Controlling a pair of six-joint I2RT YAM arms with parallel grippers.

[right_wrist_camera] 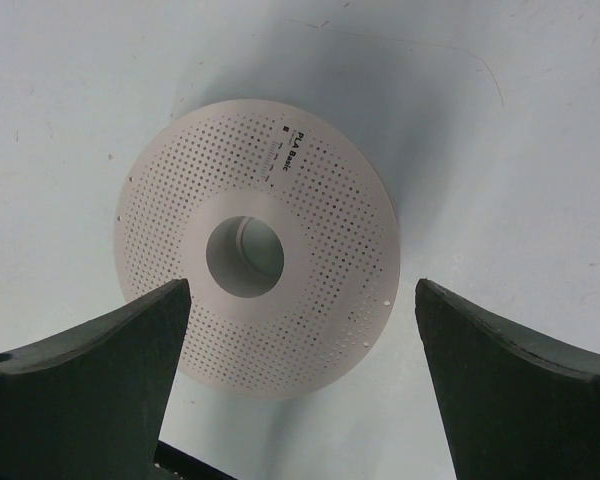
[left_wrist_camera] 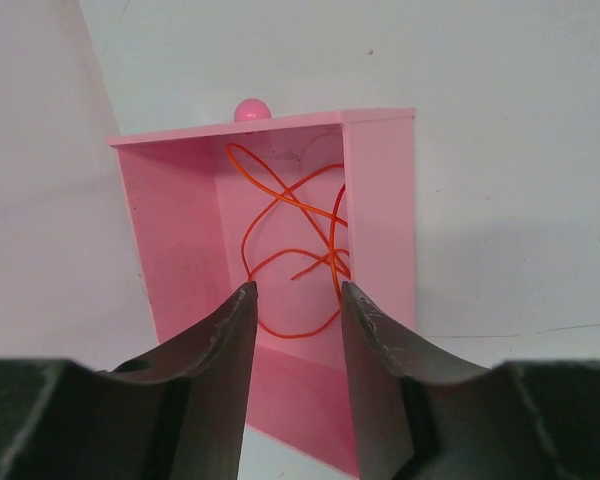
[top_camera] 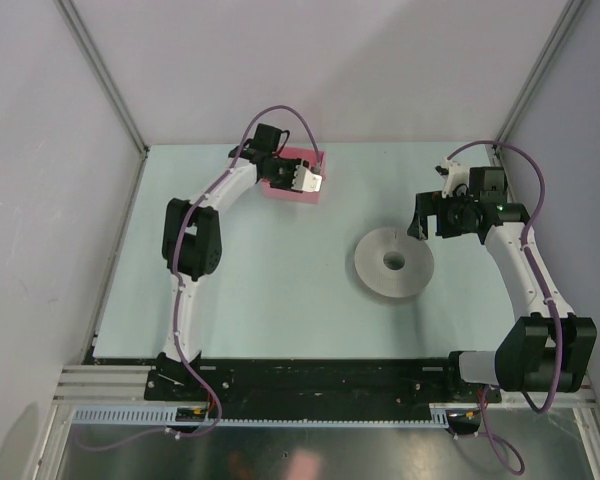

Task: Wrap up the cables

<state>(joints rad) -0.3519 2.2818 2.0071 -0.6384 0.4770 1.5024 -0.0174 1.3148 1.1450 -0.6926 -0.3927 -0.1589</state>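
From above, your left gripper sits over the pink box at the far side of the table, left of centre. Your right gripper hangs well apart from it, just to the right of the grey spool lying flat on the table. That overhead view gives you the layout but not the box's contents: the arm's head covers the opening, and no wire can be made out.

The left wrist camera fills the gap. It looks straight into the open pink box, where the cable, a hair-thin orange wire, lies in loose crossing loops against the inner wall. A small pink knob peeks over the box's far edge. The left gripper stands at the mouth of the box, its dark fingers parted by a narrow gap. The wire's loops show through that gap, beyond the tips, and nothing appears pinched between them.

The right wrist camera gives you detail that the overhead view blurs. The spool has a flange dotted with rows of small holes, a round centre bore and a small printed label reading "PLA Basic". The right gripper is spread wide, its fingers at either side of the frame, empty, with the bare spool beneath them.
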